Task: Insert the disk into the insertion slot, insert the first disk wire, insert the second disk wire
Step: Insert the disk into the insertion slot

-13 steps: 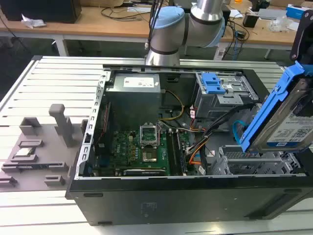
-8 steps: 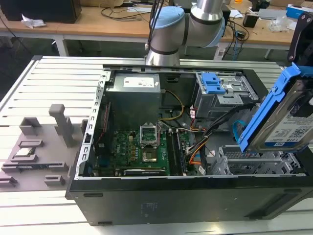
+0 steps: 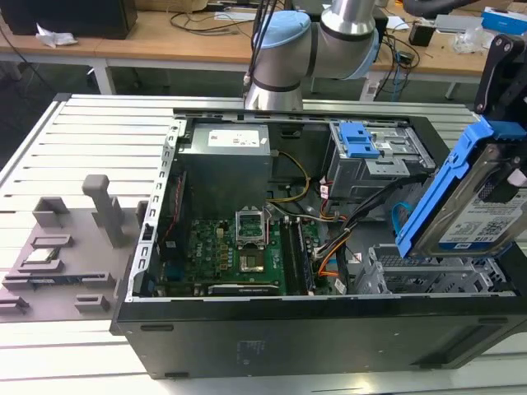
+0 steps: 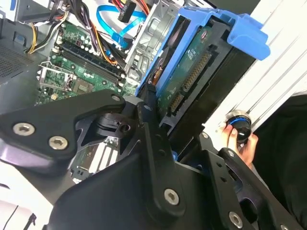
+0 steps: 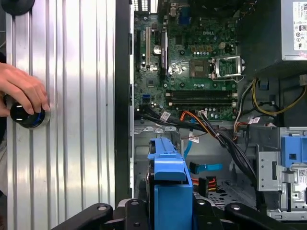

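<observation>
The hand (image 4: 177, 129) grips the disk (image 3: 469, 197) (blue carrier, white printed label), tilted just above the insertion slot (image 3: 428, 276) inside the open computer case (image 3: 288, 337), which also holds a green motherboard (image 3: 230, 247).

From here, my arm (image 3: 346, 33) in the exterior view is a silver tube with rounded pale-blue joint caps (image 3: 284, 37), thin black cables (image 3: 258, 33) running beside it. The gripper (image 4: 172, 124) is matte black — flat, angular links (image 4: 72, 117) pinned with round silver screws (image 4: 58, 142).
</observation>
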Robot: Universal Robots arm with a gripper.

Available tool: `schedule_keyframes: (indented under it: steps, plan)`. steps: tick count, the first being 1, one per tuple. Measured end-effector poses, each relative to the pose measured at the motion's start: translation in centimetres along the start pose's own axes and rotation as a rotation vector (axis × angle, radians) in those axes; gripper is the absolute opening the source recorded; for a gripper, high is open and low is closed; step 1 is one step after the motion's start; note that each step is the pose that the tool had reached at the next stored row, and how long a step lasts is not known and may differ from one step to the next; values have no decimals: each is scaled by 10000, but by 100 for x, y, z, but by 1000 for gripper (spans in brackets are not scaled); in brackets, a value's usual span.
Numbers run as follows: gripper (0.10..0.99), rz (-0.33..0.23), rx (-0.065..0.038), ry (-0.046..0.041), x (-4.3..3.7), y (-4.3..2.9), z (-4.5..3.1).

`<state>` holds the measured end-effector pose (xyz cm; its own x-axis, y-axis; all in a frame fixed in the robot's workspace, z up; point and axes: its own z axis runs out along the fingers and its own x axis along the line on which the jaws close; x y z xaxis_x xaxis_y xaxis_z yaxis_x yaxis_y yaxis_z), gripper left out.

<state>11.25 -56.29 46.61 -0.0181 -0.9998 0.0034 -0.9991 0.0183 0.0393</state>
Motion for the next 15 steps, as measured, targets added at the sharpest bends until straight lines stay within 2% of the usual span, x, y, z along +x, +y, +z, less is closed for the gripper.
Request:
schedule_keyframes:
  steps: [3, 9, 15]
  plan:
    - [361, 79, 0, -2, -112, 0, 103]
    - [361, 79, 0, -2, -114, 7, 184]
    - [361, 79, 0, -4, -132, 17, 313]
